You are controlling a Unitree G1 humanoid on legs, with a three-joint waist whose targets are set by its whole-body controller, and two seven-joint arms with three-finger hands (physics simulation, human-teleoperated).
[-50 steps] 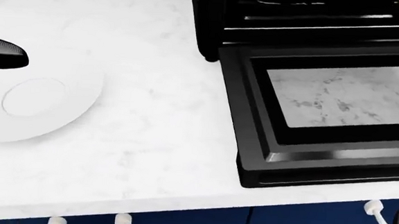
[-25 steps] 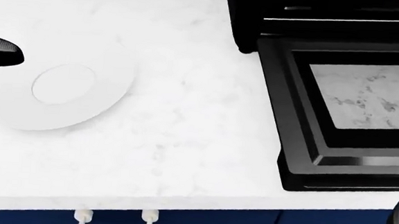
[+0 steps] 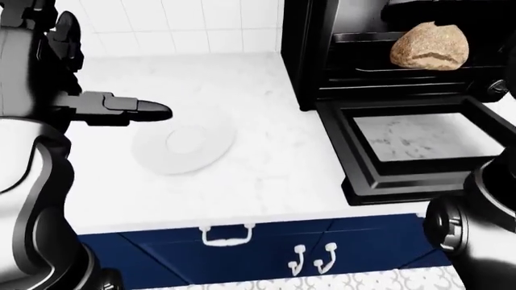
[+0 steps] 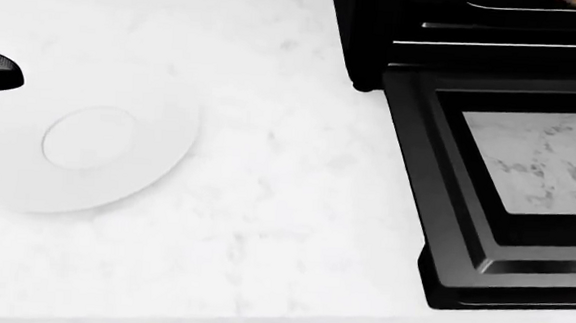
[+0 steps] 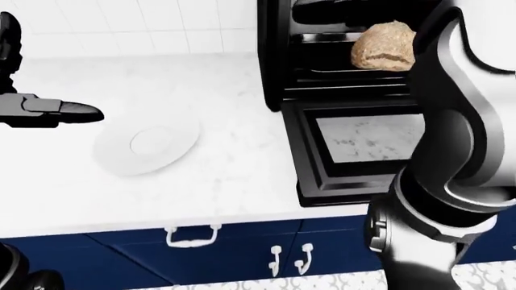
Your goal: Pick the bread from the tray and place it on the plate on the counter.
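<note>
Starting with the left-eye view, the bread (image 3: pixel 431 45) sits on the tray (image 3: pixel 403 68) inside the open toaster oven (image 3: pixel 322 54), at the countertop's right edge near its far corner, and no hand visibly grips it, so the pick looks not yet done. The left hand (image 3: pixel 121 110) hovers by the left edge of the white plate (image 3: pixel 184 145), fingers stretched out straight, holding nothing. Turning to the head view, the plate (image 4: pixel 83 149) lies bare toward the countertop's left edge, well apart from the lowered oven door (image 4: pixel 512 183). In the right-eye view, the right arm (image 5: pixel 455 121) reaches up toward the oven, but its hand is hidden past the top, so I cannot tell its fingers' state; grasp, carry and placement all seem left.
</note>
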